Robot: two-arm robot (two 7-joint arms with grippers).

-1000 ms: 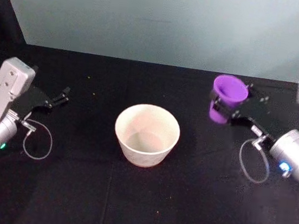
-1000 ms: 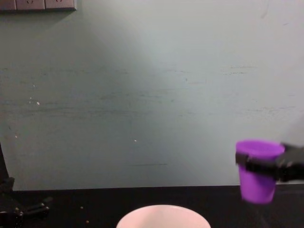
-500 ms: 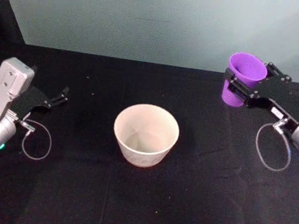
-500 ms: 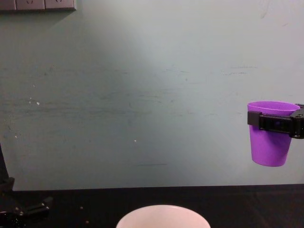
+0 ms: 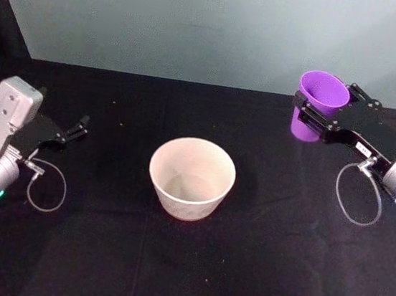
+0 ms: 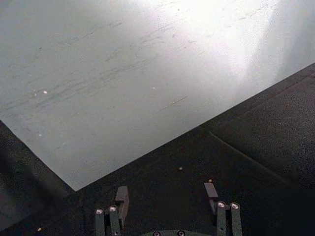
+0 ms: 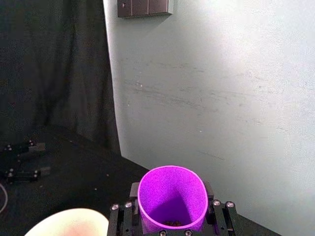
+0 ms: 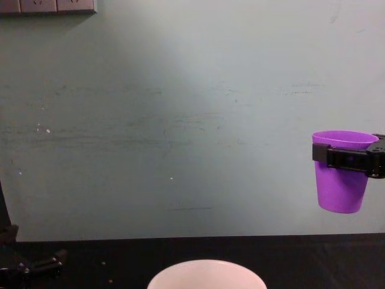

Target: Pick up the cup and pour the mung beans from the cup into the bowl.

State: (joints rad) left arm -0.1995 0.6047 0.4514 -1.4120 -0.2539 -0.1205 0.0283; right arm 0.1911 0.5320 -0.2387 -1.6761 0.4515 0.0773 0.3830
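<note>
- head: right pincer (image 5: 323,111) pinches the cup (image 5: 323,91) below its rim, aloft, right of the bowl (image 5: 187,206); left pincer (image 5: 79,129) parked.
- left wrist: left pincer spread, empty.
- right wrist: few beans (image 7: 173,222) inside; probably light, squashable.
- chest: cup upright; the smooth taper could slip, so a rim hold suits.

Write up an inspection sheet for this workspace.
Surface: black cloth-covered table, flat.
Job's things: small bright purple plastic cup held upright in the air, right of the wide pale pinkish-white round bowl, not over it; mung beans at the cup's bottom; bowl looks empty.
Clutter: a few tiny specks on the cloth.
Grippers: right gripper shut on the cup; left gripper open, low at the table's left, idle.
Cables: left cable loop and right cable loop, one at each wrist.
Surroundings: pale wall; dark wall plate; black curtain.
</note>
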